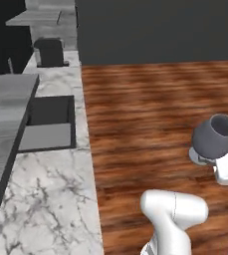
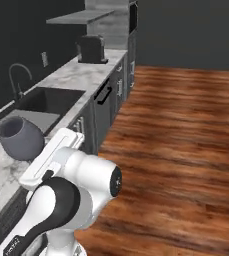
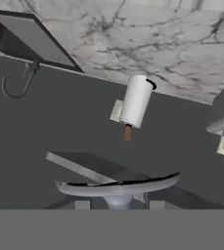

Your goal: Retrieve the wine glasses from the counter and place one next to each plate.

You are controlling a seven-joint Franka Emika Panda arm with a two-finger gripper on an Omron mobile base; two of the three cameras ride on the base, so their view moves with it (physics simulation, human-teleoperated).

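Note:
A smoky grey wine glass (image 1: 214, 134) hangs in the air over the wooden floor, just off the counter's front edge. My gripper (image 1: 207, 158) is shut on its stem, close to the foot. From the right base camera the same wine glass (image 2: 20, 137) shows in front of the sink, with the gripper (image 2: 38, 155) under its bowl. The hand view has the round foot of the wine glass (image 3: 118, 188) right at the gripper (image 3: 118, 202). The marble counter (image 1: 56, 169) runs along the left. The plates are out of view.
A sink (image 1: 48, 124) is sunk into the counter (image 2: 81, 75), with a faucet (image 2: 17, 75) behind it. Further along stands a dark toaster (image 1: 50, 52) under a wall shelf (image 2: 78, 18). A paper towel roll (image 3: 135, 100) stands on the counter. Wooden floor (image 2: 186, 130) stretches to the right.

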